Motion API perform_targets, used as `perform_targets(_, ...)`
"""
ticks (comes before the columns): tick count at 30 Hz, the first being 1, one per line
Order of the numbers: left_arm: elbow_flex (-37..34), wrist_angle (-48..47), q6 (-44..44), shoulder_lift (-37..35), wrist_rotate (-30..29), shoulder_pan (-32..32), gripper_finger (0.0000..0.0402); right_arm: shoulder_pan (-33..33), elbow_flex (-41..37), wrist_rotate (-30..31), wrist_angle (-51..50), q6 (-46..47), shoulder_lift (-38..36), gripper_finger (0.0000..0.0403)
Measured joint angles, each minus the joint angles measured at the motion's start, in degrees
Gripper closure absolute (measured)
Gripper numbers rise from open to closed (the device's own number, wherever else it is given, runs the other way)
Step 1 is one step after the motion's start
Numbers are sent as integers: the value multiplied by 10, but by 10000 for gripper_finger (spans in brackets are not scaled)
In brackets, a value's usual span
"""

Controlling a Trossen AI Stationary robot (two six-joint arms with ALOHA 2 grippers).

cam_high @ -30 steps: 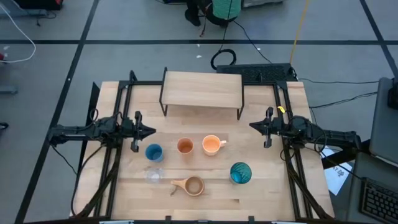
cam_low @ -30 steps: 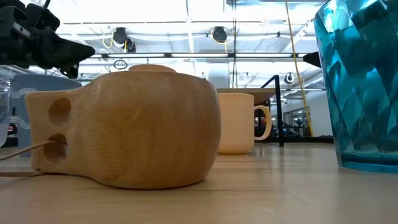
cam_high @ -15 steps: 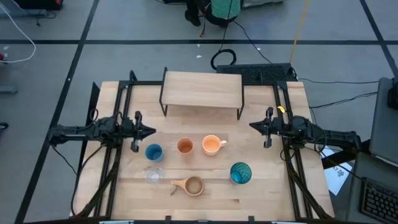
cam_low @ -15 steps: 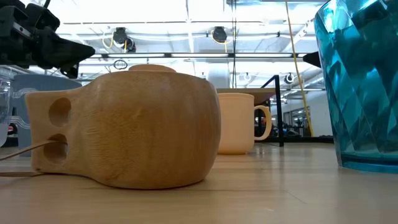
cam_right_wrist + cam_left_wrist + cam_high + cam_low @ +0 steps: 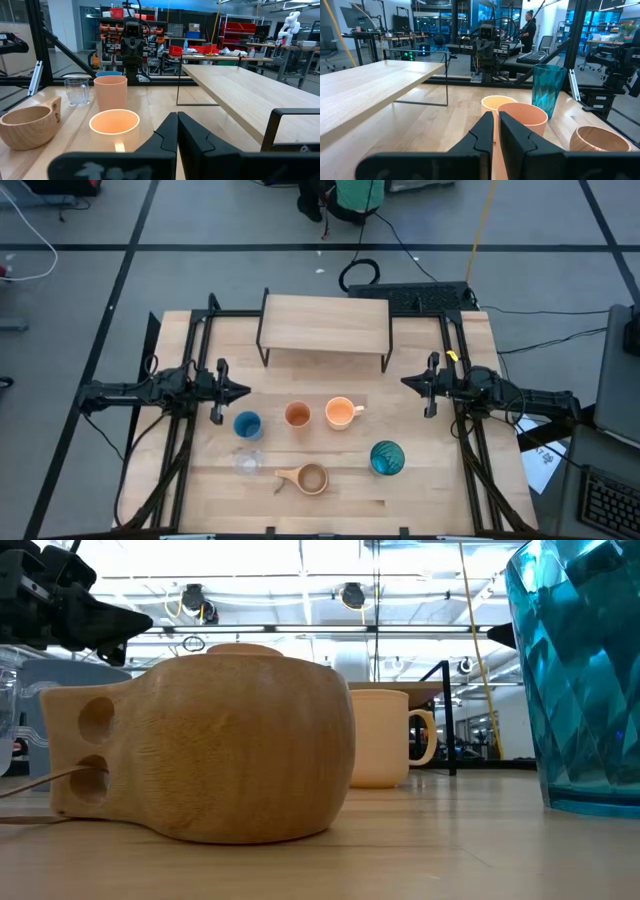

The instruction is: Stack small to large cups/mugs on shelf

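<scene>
Six cups stand on the table in front of the shelf (image 5: 324,323): blue cup (image 5: 247,424), orange-brown tumbler (image 5: 297,415), orange handled mug (image 5: 341,413), clear glass (image 5: 247,463), tan wooden cup (image 5: 310,478) and teal tumbler (image 5: 387,457). My left gripper (image 5: 243,391) is shut and empty at the table's left, above and just behind the blue cup. My right gripper (image 5: 405,383) is shut and empty at the table's right. Each points toward the table's middle. The left wrist view shows the orange-brown tumbler (image 5: 521,116) just past the shut fingers.
Black frame rails (image 5: 196,350) run along both sides of the table. The shelf stands on thin black legs (image 5: 263,348) at the far middle. A person (image 5: 527,27) stands in the room beyond the table.
</scene>
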Motion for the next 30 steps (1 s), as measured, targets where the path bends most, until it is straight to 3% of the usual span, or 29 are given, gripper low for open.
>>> perform_targets(13, 0, 4, 1, 0, -3, 0, 371, 0, 0, 0, 0, 0, 0, 403)
perform_targets(19, 0, 26, 41, 0, -9, 0, 371, 0, 0, 0, 0, 0, 0, 403)
perform_targets(30, 0, 30, 14, 0, -34, 0, 371, 0, 0, 0, 1, 0, 0, 403)
